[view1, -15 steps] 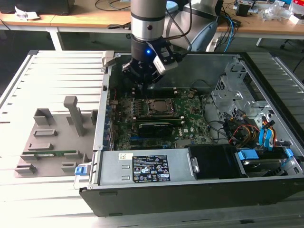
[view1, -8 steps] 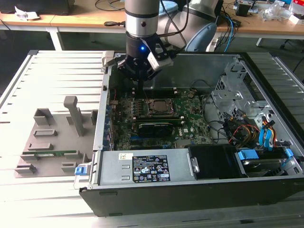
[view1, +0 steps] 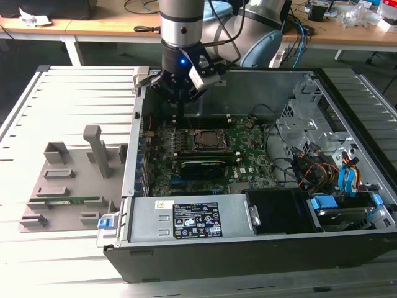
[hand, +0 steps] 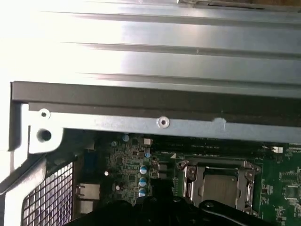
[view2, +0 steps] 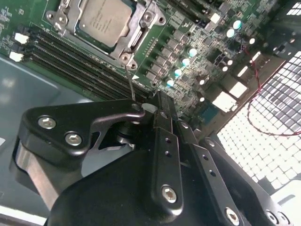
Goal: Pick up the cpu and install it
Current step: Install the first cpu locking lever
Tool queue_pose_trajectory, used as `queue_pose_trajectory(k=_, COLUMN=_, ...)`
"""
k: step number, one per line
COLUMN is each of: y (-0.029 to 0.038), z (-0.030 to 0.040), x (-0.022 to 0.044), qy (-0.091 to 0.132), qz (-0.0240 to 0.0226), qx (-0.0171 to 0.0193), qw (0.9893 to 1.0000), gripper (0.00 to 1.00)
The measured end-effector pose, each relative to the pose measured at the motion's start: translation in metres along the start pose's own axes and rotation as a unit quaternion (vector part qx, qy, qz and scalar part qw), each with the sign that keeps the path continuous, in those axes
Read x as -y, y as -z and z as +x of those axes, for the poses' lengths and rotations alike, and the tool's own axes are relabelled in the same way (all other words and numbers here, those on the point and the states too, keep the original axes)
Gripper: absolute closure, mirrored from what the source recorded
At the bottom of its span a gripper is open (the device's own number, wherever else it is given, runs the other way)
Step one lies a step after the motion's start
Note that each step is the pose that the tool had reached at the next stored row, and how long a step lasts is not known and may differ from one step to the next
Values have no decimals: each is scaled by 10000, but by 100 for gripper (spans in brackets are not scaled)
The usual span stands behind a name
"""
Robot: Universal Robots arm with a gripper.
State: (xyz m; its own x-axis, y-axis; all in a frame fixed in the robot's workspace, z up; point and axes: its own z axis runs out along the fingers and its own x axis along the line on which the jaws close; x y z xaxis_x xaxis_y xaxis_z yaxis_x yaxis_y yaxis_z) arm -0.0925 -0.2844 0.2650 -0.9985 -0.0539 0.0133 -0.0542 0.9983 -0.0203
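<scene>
CPU (view1: 208,140) sat seated in its socket at the middle of the motherboard (view1: 248,162), inside the open computer case (view1: 347,248), as seen in the exterior view. The gripper (view1: 180,107) hung from the arm just above the board near the case's far wall, close beside the socket toward the exterior view's left; its claw was closed. A grey fixture tray (view1: 68,186) with upright pegs lay on the slatted bench (view1: 74,93) beside the case, toward the exterior view's left, and a memory stick (view1: 74,200) rested in one of its slots.

Second wrist view: the pale metal top of the CPU (view2: 106,16) lay within the socket frame (view2: 136,33), with dark memory slots (view2: 70,61) running alongside. The black gripper (view2: 155,106) filled the foreground, a thin wire-like lever (view2: 129,82) rising from the socket's corner toward it; nothing could be seen held.

First wrist view: the CPU (hand: 218,181) again lay in its socket, below the case's metal wall (hand: 141,123), with the bench slats beyond and a perforated grille (hand: 47,193) at the case corner.
</scene>
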Motion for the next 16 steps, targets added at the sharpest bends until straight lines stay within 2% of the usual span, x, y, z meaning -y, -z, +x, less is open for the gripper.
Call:
queue_pose_trajectory(k=2, y=-11, z=-9, x=-23, qy=0, qz=-7, qx=1, qw=10000, gripper=89)
queue_pose_trajectory(k=8, y=-9, z=-151, x=-16, qy=0, qz=-6, qx=-1, qw=10000, gripper=89)
queue_pose_trajectory(k=16, y=-8, z=-281, x=-9, qy=0, qz=-7, qx=-2, qw=10000, gripper=89)
